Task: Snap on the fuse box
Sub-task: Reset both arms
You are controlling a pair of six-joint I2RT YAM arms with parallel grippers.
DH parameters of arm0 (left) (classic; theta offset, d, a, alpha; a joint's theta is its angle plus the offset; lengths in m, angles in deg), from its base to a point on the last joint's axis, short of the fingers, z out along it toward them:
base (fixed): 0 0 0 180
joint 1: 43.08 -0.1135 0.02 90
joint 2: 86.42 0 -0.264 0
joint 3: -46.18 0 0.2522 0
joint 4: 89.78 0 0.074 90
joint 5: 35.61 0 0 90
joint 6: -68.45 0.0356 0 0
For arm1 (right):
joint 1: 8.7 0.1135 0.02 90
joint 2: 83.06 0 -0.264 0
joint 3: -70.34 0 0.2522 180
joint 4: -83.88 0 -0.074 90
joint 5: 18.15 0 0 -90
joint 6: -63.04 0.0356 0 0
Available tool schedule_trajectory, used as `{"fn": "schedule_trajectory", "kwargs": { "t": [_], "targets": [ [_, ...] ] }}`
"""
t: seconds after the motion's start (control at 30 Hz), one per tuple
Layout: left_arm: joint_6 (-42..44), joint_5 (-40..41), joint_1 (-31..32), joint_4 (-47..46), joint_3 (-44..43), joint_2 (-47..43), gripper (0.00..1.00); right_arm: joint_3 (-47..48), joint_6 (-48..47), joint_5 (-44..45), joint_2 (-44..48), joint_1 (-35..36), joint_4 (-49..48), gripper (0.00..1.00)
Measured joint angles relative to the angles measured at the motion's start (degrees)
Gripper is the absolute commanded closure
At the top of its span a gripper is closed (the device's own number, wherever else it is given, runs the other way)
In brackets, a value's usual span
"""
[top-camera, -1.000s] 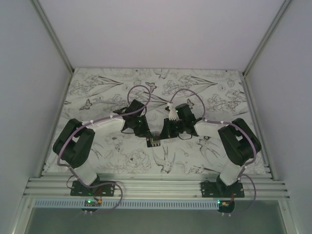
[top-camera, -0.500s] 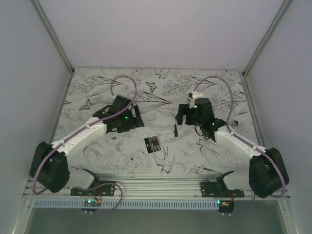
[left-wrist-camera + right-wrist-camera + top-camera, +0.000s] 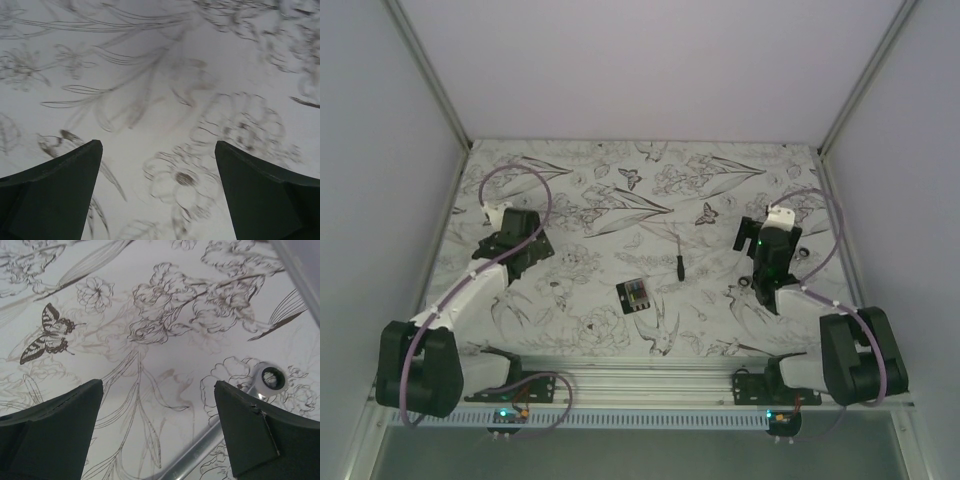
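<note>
The fuse box point(image 3: 634, 296), a small flat black square with coloured fuses showing, lies alone on the flower-printed table, near the middle and toward the front. No gripper touches it. My left gripper point(image 3: 520, 245) hangs well to its left. In the left wrist view the left gripper point(image 3: 157, 145) is open, with only blurred printed cloth between its fingers. My right gripper point(image 3: 765, 245) is off to the box's right. In the right wrist view the right gripper point(image 3: 158, 384) is open over cloth and a metal bar. Neither wrist view shows the fuse box.
A thin black stick-like tool point(image 3: 679, 262) lies just right of and behind the fuse box. A metal bar with a ringed end point(image 3: 272, 377) lies under the right gripper's right finger. Enclosure walls stand at both sides, and an aluminium frame point(image 3: 640, 380) runs along the front.
Both grippers were shut at the fuse box in the middle. They opened, let it go and swung out to the left and right sides. The box stays on the table.
</note>
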Motion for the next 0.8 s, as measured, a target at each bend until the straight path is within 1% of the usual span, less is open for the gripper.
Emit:
{"fn": "schedule_trajectory", "kwargs": {
  "t": [0.07,0.17,0.27,0.33,0.5,0.6,0.67,0.8],
  "targets": [
    [1.7,4.2,-0.8,-4.2,3.8,0.0,0.00,-3.0,-1.7,0.0,0.8,-0.3,-5.7,0.01],
    [4.8,8.8,-1.1,-10.0,8.0,0.2,0.00,-5.2,-3.0,0.0,1.7,-1.5,-10.2,0.01],
    [8.7,11.7,-1.2,-15.0,8.6,1.9,0.00,-5.4,-4.2,-0.2,2.2,-1.8,-12.0,0.01],
    [10.8,13.0,-1.2,-19.5,8.9,4.1,0.00,-6.4,-4.7,-0.2,2.1,-1.9,-14.9,0.01],
    [16.8,12.3,-1.3,-29.7,12.9,9.0,0.00,-10.5,-6.7,-2.0,-3.3,-2.8,-23.8,0.00],
    [19.6,10.8,-1.4,-34.4,15.8,9.2,0.00,-12.7,-7.4,-4.4,-7.3,-4.1,-28.9,0.00],
    [21.0,8.9,-1.5,-38.6,19.4,7.0,0.00,-14.1,-7.9,-6.5,-9.7,-5.1,-33.5,0.00],
    [22.6,5.4,-1.5,-45.0,26.9,-0.7,0.00,-14.8,-8.8,-10.2,-10.9,-5.6,-37.2,0.00]
  ]
}}
